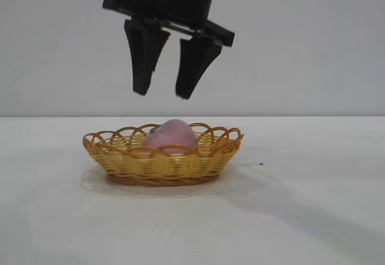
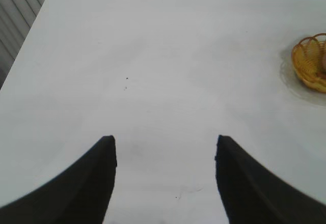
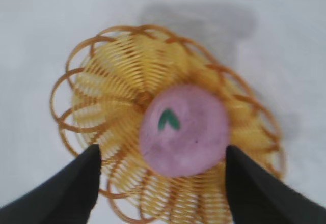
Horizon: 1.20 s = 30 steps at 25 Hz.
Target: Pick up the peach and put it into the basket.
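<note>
The pink-mauve peach (image 1: 173, 134) lies inside the yellow-orange wicker basket (image 1: 156, 165) on the white table. My right gripper (image 1: 162, 93) hangs open and empty straight above them, its tips clear of the peach. In the right wrist view the peach (image 3: 186, 130) with its green stem bit sits in the middle of the basket (image 3: 109, 66), between the spread fingers of the right gripper (image 3: 163, 151). My left gripper (image 2: 165, 139) is open and empty over bare table, far from the basket (image 2: 308, 63), and does not show in the exterior view.
The white table (image 1: 313, 205) stretches around the basket on all sides. A grey wall stands behind. Slatted blinds (image 2: 15, 15) show at the table's far edge in the left wrist view.
</note>
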Available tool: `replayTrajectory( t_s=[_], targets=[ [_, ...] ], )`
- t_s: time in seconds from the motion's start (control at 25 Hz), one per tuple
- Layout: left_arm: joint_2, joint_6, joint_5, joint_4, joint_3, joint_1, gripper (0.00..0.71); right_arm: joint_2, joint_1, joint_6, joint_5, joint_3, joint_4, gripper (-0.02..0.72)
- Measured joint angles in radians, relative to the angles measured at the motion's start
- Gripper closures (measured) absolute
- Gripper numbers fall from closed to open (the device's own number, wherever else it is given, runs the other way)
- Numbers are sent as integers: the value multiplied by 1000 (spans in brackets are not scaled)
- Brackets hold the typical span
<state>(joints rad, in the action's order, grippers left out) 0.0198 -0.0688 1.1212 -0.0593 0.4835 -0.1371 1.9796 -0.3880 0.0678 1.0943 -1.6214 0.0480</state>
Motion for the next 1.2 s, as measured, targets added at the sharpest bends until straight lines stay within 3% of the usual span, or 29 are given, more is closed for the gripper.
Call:
replayTrajectory(
  t_s=[0.2,0.32,0.4,0.48,0.56,0.72,0.84,1.2],
  targets=[
    [0,0,0,0,0,0,335,-125,214,23,-43,262,9,208],
    [0,0,0,0,0,0,335,-311,271,34,-143,478,3,208],
    [0,0,0,0,0,0,335,-525,276,39,-258,660,0,208],
    [0,0,0,0,0,0,335,-755,276,43,-313,803,-19,208],
    [0,0,0,0,0,0,335,-985,276,44,-289,911,-20,208],
    [0,0,0,0,0,0,335,-1307,276,21,-167,1018,-9,208],
    [0,0,0,0,0,0,335,-1435,276,-1,-86,1040,-9,208],
    [0,0,0,0,0,0,335,-1769,274,-22,22,1123,-9,208]
  ],
)
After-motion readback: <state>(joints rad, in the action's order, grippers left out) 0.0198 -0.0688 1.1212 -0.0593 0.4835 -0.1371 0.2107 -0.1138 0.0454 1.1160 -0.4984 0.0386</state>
